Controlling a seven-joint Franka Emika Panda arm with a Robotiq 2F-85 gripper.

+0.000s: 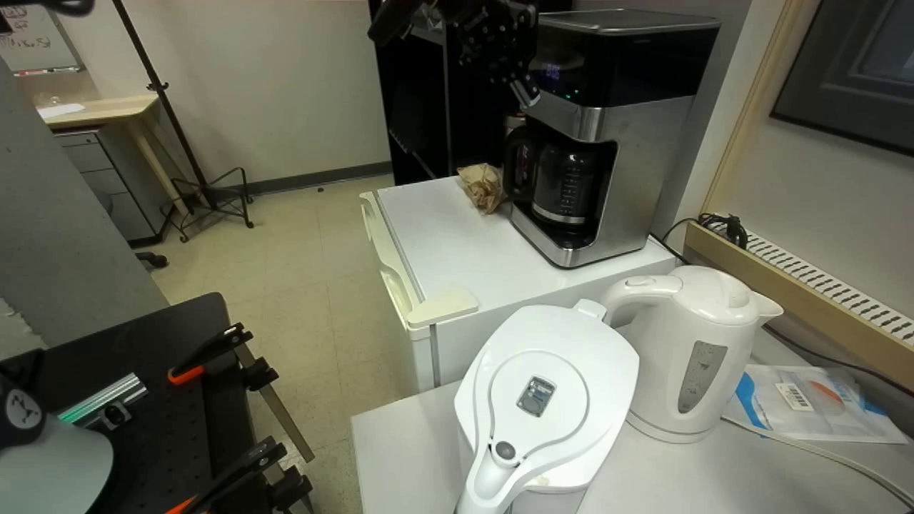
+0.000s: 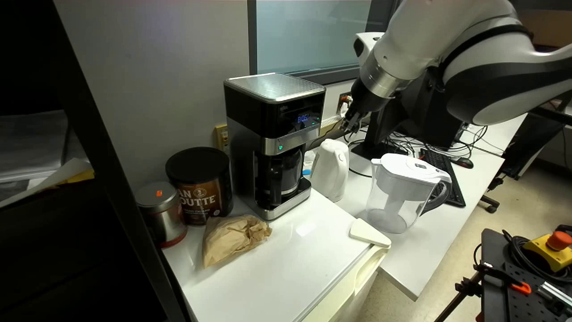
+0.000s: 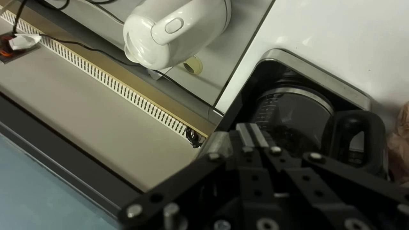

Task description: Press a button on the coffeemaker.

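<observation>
One coffeemaker (image 3: 298, 111), partly behind jaws

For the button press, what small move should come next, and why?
Probably ease the tool a little toward the front of the drip coffeemaker, stopping short to line up with a button. Its jaws are together, which suits pressing, but in an exterior view it hangs apart from the blue clock display and the smaller green light below. Which button is meant cannot be told.
</observation>
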